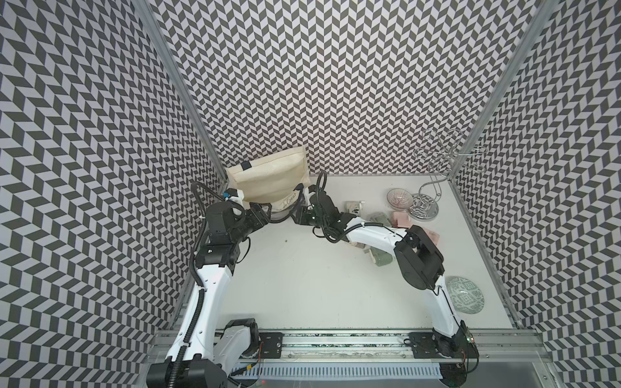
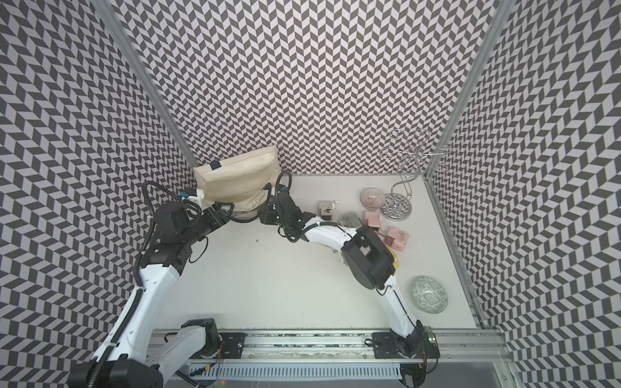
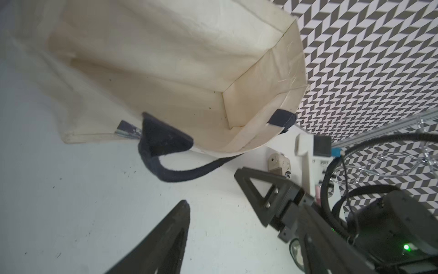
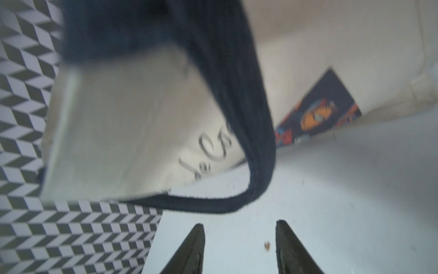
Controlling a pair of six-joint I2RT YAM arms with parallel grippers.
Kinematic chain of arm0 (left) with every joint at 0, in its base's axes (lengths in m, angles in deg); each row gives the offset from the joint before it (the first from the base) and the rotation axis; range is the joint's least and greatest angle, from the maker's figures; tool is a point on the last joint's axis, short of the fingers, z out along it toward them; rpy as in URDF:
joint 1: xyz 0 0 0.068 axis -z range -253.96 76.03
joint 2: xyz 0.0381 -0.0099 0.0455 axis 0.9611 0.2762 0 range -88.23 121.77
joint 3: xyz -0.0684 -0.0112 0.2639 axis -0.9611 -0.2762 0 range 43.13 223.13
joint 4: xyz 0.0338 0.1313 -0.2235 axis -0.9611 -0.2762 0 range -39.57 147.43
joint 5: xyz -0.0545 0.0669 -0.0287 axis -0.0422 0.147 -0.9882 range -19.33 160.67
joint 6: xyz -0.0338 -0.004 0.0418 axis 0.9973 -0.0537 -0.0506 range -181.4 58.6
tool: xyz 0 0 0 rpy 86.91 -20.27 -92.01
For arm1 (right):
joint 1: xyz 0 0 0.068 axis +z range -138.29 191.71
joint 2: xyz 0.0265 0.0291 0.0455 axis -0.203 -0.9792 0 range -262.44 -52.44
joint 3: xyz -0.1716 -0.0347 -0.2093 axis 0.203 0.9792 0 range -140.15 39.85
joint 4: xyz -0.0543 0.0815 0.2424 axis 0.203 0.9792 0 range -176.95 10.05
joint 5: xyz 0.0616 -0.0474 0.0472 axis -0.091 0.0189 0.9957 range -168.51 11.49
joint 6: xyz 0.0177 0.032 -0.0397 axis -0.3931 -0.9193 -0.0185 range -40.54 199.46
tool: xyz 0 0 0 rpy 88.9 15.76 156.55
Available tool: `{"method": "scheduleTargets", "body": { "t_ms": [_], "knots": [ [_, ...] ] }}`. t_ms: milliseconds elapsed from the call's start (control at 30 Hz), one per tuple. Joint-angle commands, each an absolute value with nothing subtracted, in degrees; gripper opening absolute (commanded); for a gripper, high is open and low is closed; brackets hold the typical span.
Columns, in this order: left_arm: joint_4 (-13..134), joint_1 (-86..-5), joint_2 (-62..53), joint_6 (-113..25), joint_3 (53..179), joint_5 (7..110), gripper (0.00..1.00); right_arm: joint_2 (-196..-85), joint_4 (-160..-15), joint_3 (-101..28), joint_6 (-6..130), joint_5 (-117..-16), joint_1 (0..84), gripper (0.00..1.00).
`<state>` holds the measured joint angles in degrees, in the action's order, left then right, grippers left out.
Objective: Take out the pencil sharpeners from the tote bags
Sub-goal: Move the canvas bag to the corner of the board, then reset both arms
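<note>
Nearest, on the right: a green patterned dish (image 1: 465, 295) sits on the white surface (image 1: 302, 285). Farther in, the pencil sharpeners (image 1: 401, 218) lie out on the surface in a loose cluster around and partly under the right forearm. The sage green sharpener (image 1: 381, 259) is nearest, pink ones lie beyond it, and the cream sharpener (image 1: 353, 206) is farthest, a little apart. The arm hides the full count. At about that depth the two arms converge on the bag. The left gripper (image 3: 211, 187) is released, fingers spread with nothing between them, just short of the bag's mouth. The right gripper (image 4: 239, 224) is also released and empty, with the navy handle (image 4: 256, 142) looping just ahead of its tips. Far right, a pink glass bowl (image 1: 399, 198) stands just beside the base of a chrome wire stand (image 1: 424, 210). Farthest, in the left corner, the cream tote bag (image 1: 268, 178) is tipped against the back wall, mouth toward the arms. Its script lettering (image 1: 289, 200) is at the near edge, and the dark printed panel (image 4: 327, 104) lies low against the surface.
</note>
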<state>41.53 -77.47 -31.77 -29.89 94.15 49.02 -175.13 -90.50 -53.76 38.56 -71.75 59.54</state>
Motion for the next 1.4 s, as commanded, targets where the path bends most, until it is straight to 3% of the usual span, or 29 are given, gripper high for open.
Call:
{"method": "scheduleTargets", "body": {
  "t_ms": [0,267,467,567,733,867,1000,1100,1267,1367],
  "knots": [
    [47.2,-77.5,-33.0,-28.4,97.0,47.4,0.71,-165.8,-100.7,-50.2,41.4,-69.1,59.1,0.49],
    [50.8,-76.9,-33.0,-26.9,94.7,51.2,0.74,-150.8,-103.8,-38.9,47.2,-65.3,55.6,0.59],
    [50.9,-66.2,-33.4,-28.7,93.2,66.5,0.87,-136.8,-99.5,-29.5,53.7,-70.5,51.4,0.72],
    [51.9,-58.0,-34.0,-29.7,89.6,81.5,1.00,-129.7,-95.3,-23.2,57.9,-83.0,49.6,0.79],
    [66.7,-46.8,-36.1,-38.4,76.3,99.8,1.00,-117.7,-97.4,-6.5,63.6,-113.6,47.4,0.88],
    [88.7,-43.1,-36.0,-51.7,63.9,104.1,1.00,-109.5,-105.3,8.5,67.4,-125.6,42.3,0.95],
    [103.7,-43.8,-32.0,-63.1,56.8,104.0,1.00,-103.8,-119.0,23.5,75.1,-123.0,36.4,1.00],
    [104.0,-47.2,-30.3,-65.7,56.6,101.9,1.00,-101.9,-129.2,32.6,80.6,-118.0,33.5,0.99],
    [106.5,-58.0,-30.9,-62.8,53.5,92.9,1.00,-104.8,-128.0,30.2,80.7,-110.8,30.1,1.00],
    [109.0,-61.2,-27.9,-62.8,53.2,91.2,1.00,-112.3,-135.3,29.9,83.3,-109.9,29.8,1.00]
  ]
}}
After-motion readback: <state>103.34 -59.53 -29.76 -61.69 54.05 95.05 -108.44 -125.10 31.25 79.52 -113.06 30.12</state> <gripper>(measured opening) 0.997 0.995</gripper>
